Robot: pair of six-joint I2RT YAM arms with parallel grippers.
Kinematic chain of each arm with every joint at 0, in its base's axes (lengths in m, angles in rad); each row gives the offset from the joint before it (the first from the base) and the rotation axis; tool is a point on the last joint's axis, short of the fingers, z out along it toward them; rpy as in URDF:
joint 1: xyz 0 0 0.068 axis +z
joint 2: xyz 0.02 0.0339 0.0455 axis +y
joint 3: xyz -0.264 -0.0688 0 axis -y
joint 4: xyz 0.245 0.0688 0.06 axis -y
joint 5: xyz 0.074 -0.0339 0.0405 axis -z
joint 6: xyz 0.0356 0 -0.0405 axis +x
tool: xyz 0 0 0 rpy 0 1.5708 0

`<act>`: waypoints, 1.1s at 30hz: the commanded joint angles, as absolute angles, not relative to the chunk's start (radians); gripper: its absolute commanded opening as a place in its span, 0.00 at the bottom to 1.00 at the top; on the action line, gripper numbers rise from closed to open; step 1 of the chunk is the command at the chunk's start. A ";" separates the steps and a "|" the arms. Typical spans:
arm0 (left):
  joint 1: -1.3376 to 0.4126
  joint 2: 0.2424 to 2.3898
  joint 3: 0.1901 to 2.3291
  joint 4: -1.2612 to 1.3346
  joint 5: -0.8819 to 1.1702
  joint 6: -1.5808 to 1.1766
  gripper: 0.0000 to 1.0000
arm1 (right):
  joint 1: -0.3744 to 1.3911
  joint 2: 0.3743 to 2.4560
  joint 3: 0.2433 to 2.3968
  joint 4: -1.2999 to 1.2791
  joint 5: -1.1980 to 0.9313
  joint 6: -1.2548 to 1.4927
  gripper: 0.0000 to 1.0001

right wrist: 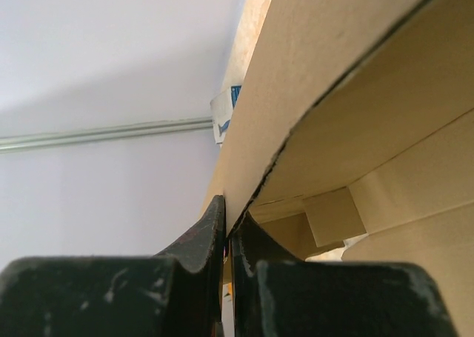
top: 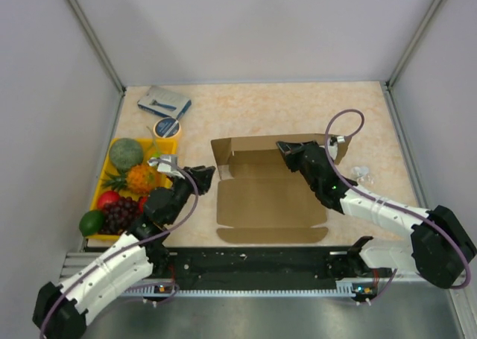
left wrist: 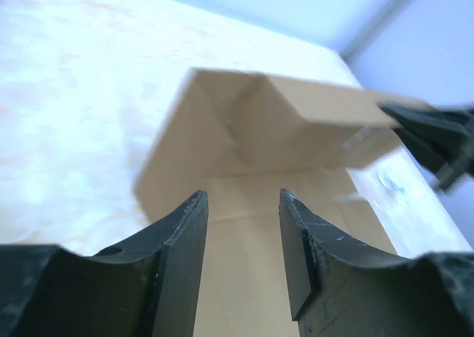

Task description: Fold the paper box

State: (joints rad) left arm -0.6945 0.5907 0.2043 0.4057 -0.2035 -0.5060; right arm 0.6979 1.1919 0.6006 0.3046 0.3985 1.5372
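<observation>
Paper box [top: 268,197] lies part-open on the table [top: 298,104], btwn the two arms. Its base is flat, its rear wall is stood up, and a long front flap lies flat on the near side.

R gripper [top: 287,147] is pinched tight on the top edge of that rear wall, near the middle of the wall's length. In the R wrist view the cardboard runs straight in btwn the two fingers [right wrist: 194,241], w/ no gap showing either side. The rest of the box spreads out below and to the near side of this gripper.

L gripper [left wrist: 243,196] has its jaws apart and nothing btwn them. The box's left edge is just ahead of it. I can't tell if the tips touch the card. From its wrist view, the folded-up back-left corner of the box is straight ahead, and the R gripper shows at the far right.

Behind and left of the L gripper is a yellow tray [top: 149,143] of fruit. Further out past that are a tape roll [top: 165,127] and a blue-grey packet [top: 164,100], well apart from the box.
</observation>
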 commanded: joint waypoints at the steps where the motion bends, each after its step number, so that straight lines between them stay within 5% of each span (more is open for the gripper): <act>1: -0.453 0.606 0.336 0.091 -0.160 -0.600 0.50 | 0.701 1.198 0.565 0.239 0.385 1.497 0.00; 7: -0.304 0.954 0.530 0.176 -0.094 -0.641 0.46 | 0.703 1.206 0.563 0.256 0.373 1.513 0.00; 17: -0.209 1.541 0.880 0.285 0.404 -0.612 0.28 | 0.699 1.213 0.583 0.244 0.365 1.539 0.00; 20: -0.207 1.566 0.890 0.287 0.567 -0.614 0.25 | 0.698 1.218 0.589 0.239 0.367 1.543 0.00; 33: -0.209 1.411 0.745 0.220 0.668 -0.563 0.32 | 0.698 1.227 0.601 0.232 0.373 1.562 0.00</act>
